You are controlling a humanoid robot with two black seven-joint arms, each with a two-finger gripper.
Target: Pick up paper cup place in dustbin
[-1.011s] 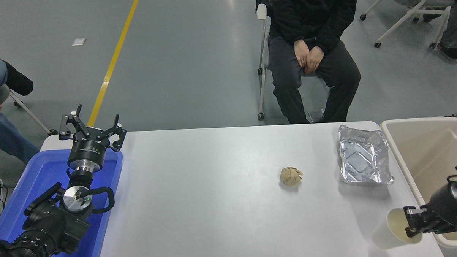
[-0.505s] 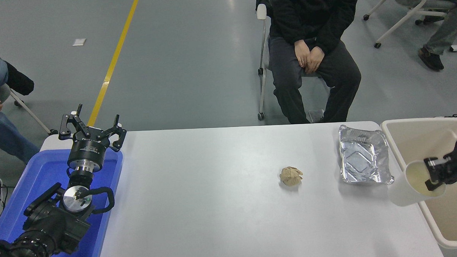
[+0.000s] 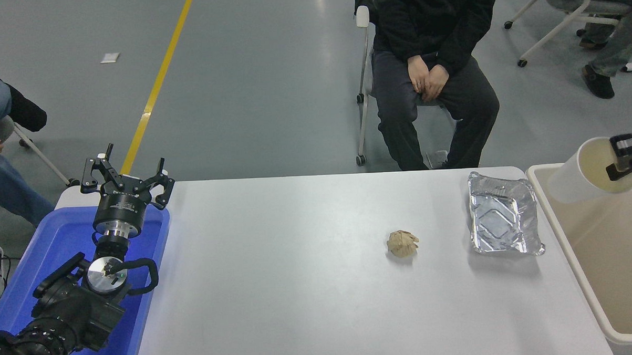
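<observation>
- The right gripper enters at the right edge, raised above the table, its fingers clamped on the rim of the paper cup.
- The paper cup is held clear of any surface, tipped on its side with its mouth facing right and its cream inside showing; it hangs over the far left corner of the dustbin.
- The dustbin, a beige tub, stands at the table's right end and runs off the picture's right and lower edges; the visible part of its inside holds nothing.
- The left gripper sits parked at the lower left above the blue tub, its fingers spread apart and holding nothing.
- On the white table a crumpled tan paper ball lies right of centre, well apart from the cup.
- A silver foil tray lies between the paper ball and the dustbin, just beside the dustbin's left wall.
- A person in dark clothes sits on a chair beyond the table's far edge, hands together in the lap.
- Parts of other seated people show at the left edge and the upper right corner.
</observation>
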